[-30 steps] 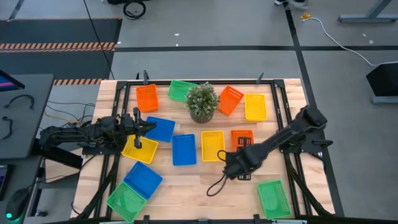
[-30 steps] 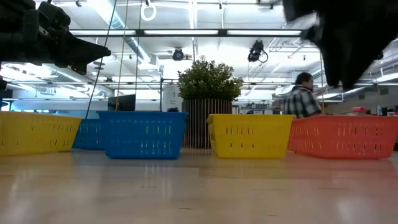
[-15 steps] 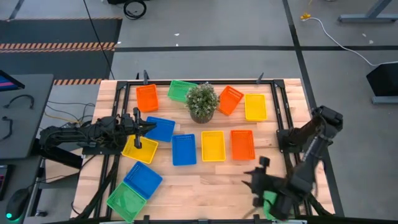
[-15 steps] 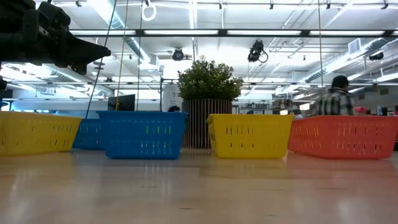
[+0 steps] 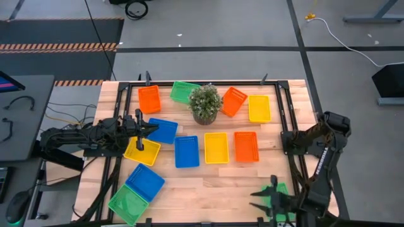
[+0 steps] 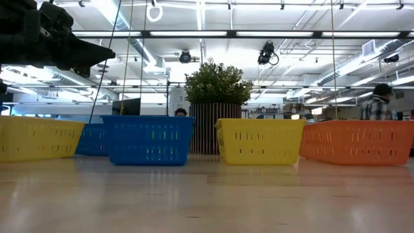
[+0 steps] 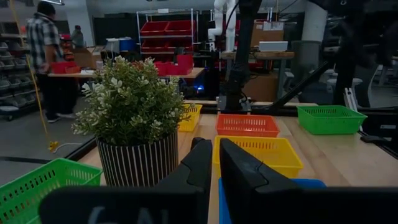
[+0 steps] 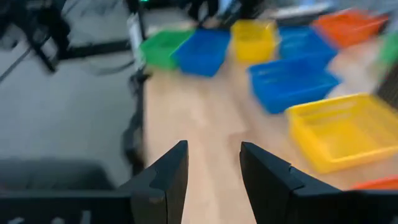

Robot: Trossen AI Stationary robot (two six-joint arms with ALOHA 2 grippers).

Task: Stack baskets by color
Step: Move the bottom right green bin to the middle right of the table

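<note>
Your right gripper [image 5: 273, 203] has swung fast off the middle of the surface [image 5: 208, 180]: a second ago it sat at the near end of the orange basket [image 5: 246, 146], now it hangs at 5 o'clock over the green basket [image 5: 279, 189] at the near right corner. The fingers [image 8: 163, 177] stand apart with nothing between them. So the orange basket was left where it lay, flat in the middle row, not stacked; I read this as you going for the green one next.

Your left gripper [image 5: 140, 132] has not moved: it sits at 9 o'clock, between the blue basket [image 5: 163, 130] and the yellow basket [image 5: 142, 151], fingers [image 7: 198, 163] nearly closed and holding nothing.

Baskets, none shifted:
- 12 o'clock row: orange [image 5: 149, 99], green [image 5: 184, 92], tilted orange [image 5: 233, 100], yellow [image 5: 259, 108], around the plant [image 5: 206, 103].
- Middle row: blue [image 5: 186, 151], yellow [image 5: 216, 147], then the orange one.
- 7 o'clock: blue [image 5: 145, 181] overlapping green [image 5: 129, 202].

Meaning for the task: no colour stack is built yet, apart from that mixed overlap at 7 o'clock, which I'd count as wrong. Nearly everything is left to do. The three green baskets lie well apart, so expect a long carry. A person walks in the room behind, off the surface.
</note>
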